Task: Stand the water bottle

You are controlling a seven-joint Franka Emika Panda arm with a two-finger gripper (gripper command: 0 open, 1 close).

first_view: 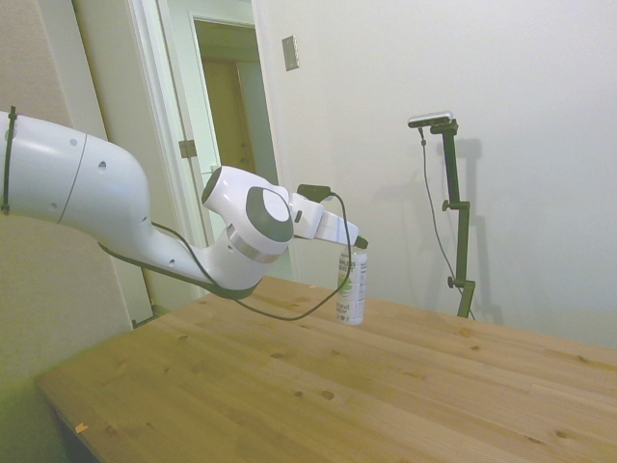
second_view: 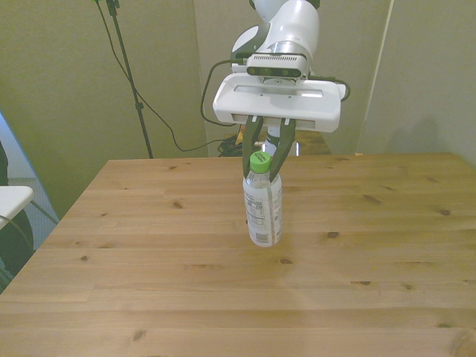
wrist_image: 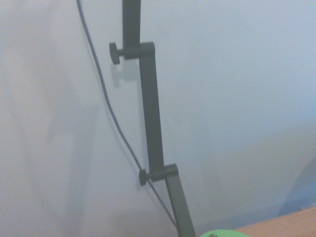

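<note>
The water bottle (second_view: 263, 208) hangs upright in the gripper above the wooden table (second_view: 149, 297), its base clear of the planks in the side view, its white label with green graphics and dark text facing the front camera. The gripper (second_view: 264, 165) hangs right at its top, and the two dark fingers (second_view: 253, 146) run down on either side of the green cap (second_view: 259, 159), with the jaws clamped on the neck just under it. In the side view the white arm (first_view: 106, 207) reaches in over the table's far left edge, with a black cable (first_view: 280, 313) looping below the wrist beside the bottle. The table top below the bottle carries only knots and grain; nothing lies under its base. Behind the table in the side view are a pale wall with a small wall plate (first_view: 290, 52) and an open doorway (first_view: 231, 106). At the front view's left edge a white flat object (second_view: 11, 199) shows beside the table, well apart from the bottle. The wrist view catches mostly the black camera stand, with a sliver of the green cap (wrist_image: 222, 233), a corner of the table and the blurred wall.
</note>
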